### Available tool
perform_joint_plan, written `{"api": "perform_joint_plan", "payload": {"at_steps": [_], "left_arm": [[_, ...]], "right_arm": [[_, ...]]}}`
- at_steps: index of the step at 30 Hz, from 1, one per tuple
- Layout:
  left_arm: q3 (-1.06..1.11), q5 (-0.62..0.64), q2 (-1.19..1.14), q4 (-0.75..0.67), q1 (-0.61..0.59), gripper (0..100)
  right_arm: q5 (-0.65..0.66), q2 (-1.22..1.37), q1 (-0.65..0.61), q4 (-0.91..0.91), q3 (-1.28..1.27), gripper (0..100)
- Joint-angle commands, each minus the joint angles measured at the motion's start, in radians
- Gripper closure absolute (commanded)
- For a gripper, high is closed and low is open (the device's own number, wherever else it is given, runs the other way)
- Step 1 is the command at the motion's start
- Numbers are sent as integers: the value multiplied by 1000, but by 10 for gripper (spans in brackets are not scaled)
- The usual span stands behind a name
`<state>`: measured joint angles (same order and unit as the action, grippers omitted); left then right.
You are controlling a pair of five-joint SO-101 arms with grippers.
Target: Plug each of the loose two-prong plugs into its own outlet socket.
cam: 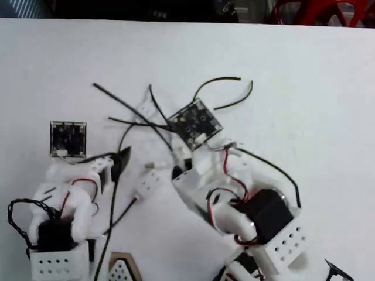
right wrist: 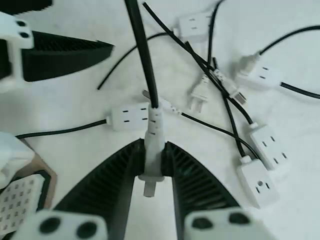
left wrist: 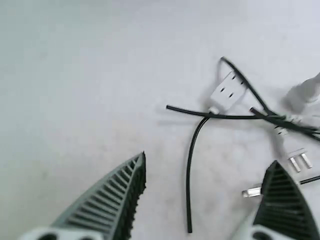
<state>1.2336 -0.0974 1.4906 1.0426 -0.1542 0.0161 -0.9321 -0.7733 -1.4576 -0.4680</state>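
My right gripper [right wrist: 153,150] is shut on a white two-prong plug [right wrist: 154,131] with a black cord, its prongs pointing back toward the wrist. Just beyond the plug lies a white outlet socket [right wrist: 128,115] on its own cord, also seen mid-table as the socket [cam: 149,181]. A second loose plug [right wrist: 198,98] lies among crossed cords. More sockets lie further out [right wrist: 194,22], [right wrist: 262,75], [right wrist: 269,142], [right wrist: 257,182]. My left gripper [left wrist: 209,161] is open over bare table, near a socket [left wrist: 228,90] and a loose plug [left wrist: 295,158]. From above, the left gripper [cam: 115,163] and right gripper [cam: 178,170] flank the mid-table socket.
Black cords [cam: 135,114] tangle across the middle of the white table [cam: 304,70]. Two small black circuit boards [cam: 68,139] [cam: 195,123] sit above the arms. A wooden piece [cam: 122,266] lies at the front edge. The far and right parts of the table are bare.
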Motion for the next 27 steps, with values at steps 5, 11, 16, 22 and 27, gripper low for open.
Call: {"api": "perform_joint_plan", "payload": {"at_steps": [5, 11, 16, 22, 27], "left_arm": [[-199, 35, 13, -21, 150, 642], [-213, 31, 15, -15, 222, 641], [-278, -57, 15, 83, 326, 641], [-273, -75, 13, 97, 278, 641], [-198, -75, 13, 29, 61, 641]], "right_arm": [[-40, -24, -101, 203, -133, 981], [-38, -19, -102, 317, -229, 981], [-34, -15, -101, 392, -273, 981], [-32, -15, -99, 449, -344, 981], [-31, -13, -42, 542, -436, 981]]}}
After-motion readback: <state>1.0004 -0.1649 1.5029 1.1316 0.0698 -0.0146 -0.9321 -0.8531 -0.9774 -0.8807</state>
